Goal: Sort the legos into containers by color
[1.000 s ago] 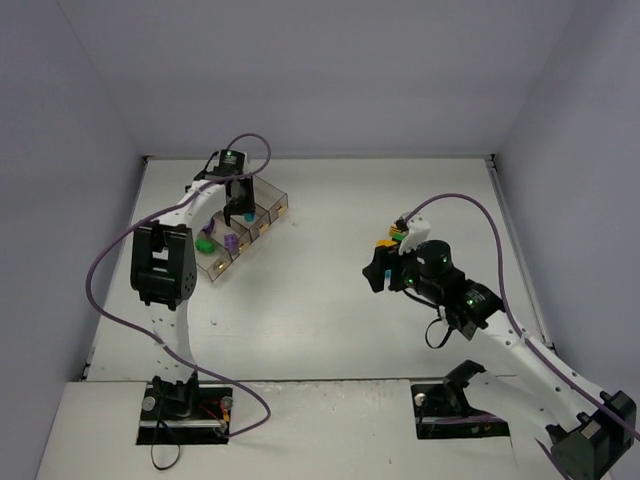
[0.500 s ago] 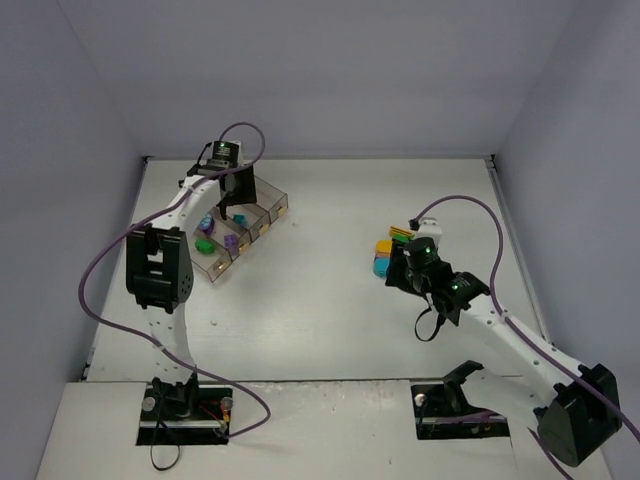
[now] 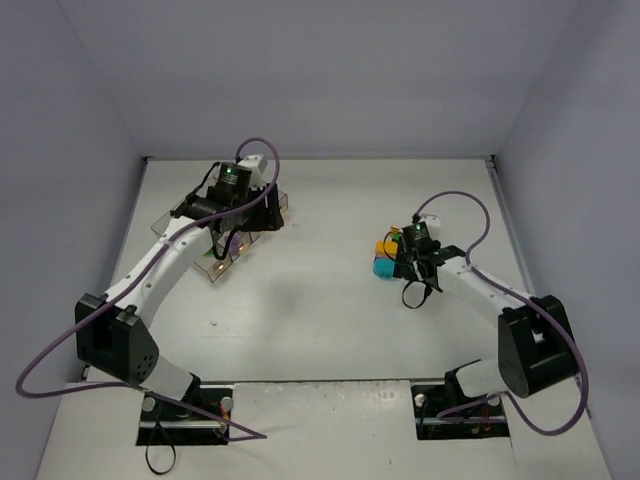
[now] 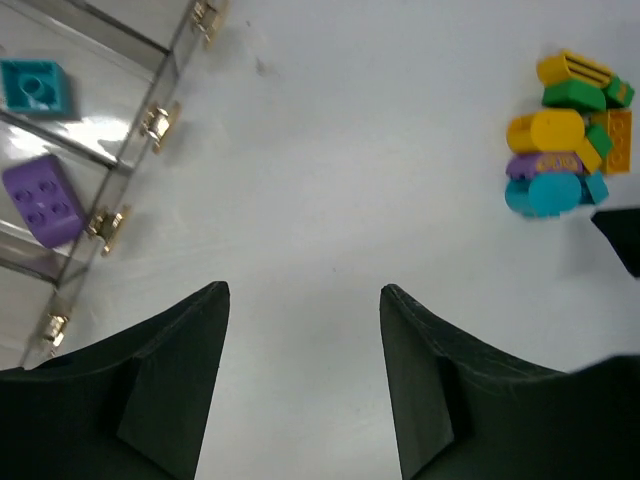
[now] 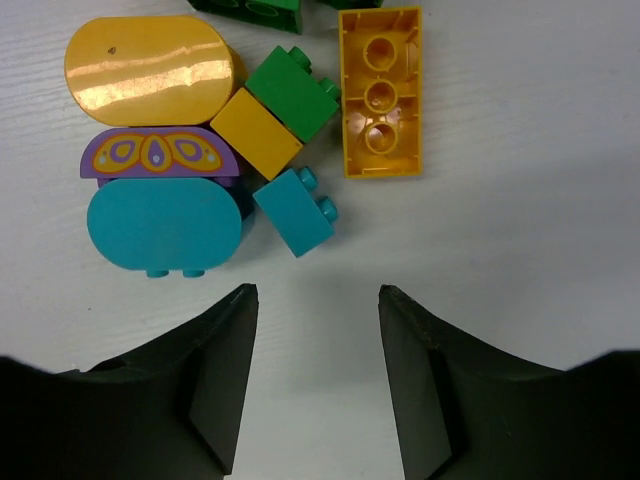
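While the left jaws are standing apart with nothing between them, they are hanging above the white desk (image 4: 330, 180) beside the clear smoky plastic bins (image 4: 110, 75). One bin is holding a teal brick (image 4: 35, 85) and the next a purple brick (image 4: 45, 200); the other bins are running off the picture. From above, the left arm (image 3: 165, 260) is covering most of the bins. The right jaws are standing apart and empty too, just short of the pile of yellow, green, purple and teal toy bricks (image 5: 165, 225). Green bricks at the top are getting cut off.
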### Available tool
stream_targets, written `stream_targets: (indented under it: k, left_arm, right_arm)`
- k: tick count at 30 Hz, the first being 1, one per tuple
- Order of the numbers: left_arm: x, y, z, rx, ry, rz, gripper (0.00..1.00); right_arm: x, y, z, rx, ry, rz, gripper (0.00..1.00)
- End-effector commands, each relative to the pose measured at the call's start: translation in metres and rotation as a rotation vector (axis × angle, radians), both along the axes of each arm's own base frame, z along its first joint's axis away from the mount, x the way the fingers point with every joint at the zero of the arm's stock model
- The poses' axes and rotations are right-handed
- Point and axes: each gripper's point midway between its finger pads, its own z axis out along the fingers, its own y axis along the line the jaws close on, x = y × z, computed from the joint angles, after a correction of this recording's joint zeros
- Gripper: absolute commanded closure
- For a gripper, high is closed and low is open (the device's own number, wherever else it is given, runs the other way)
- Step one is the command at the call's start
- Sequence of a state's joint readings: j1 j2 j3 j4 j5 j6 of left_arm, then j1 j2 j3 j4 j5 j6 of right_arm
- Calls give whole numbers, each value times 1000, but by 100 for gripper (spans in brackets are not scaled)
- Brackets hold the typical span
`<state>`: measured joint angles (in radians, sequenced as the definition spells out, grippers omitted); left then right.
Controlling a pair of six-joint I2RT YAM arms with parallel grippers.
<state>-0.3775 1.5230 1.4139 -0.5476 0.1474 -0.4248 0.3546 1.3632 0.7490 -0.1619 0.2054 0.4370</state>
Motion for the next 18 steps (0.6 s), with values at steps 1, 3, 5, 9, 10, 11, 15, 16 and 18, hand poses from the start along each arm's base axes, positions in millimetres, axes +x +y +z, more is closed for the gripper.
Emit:
stream_targets:
  k: [1,3,5,9,10,11,15,16,18]
  left_arm:
    - [-29,-7,16,-63,-16,-27,44]
    - [-46,-4,19,-73,-23,-35,44]
    - [-57,0,26,-82,-45,-31,44]
    - [-71,8,20,-71,-33,-26,44]
    - [-74,9,17,-67,-27,-24,44]
    - [-76,10,17,-67,-25,-27,44]
    - [-81,10,15,-76,-15,-32,44]
    - [-82,10,16,-76,-19,-33,44]
    - [-83,11,16,-72,-16,-35,44]
  right_arm:
    - [33,2,15,-22,-87,14,53]
    - [36,-1,6,-38,-65,12,55]
    - [41,-2,0,-41,-47,16,58]
    - [47,-3,-5,-51,-26,33,61]
    - [48,-4,-5,-57,-24,37,62]
    - [50,-5,-6,-58,-21,37,63]
    - [53,-4,-12,-33,-3,66,64]
    - [52,-2,-14,-27,6,77,64]
    - [51,-3,-15,-25,13,100,64]
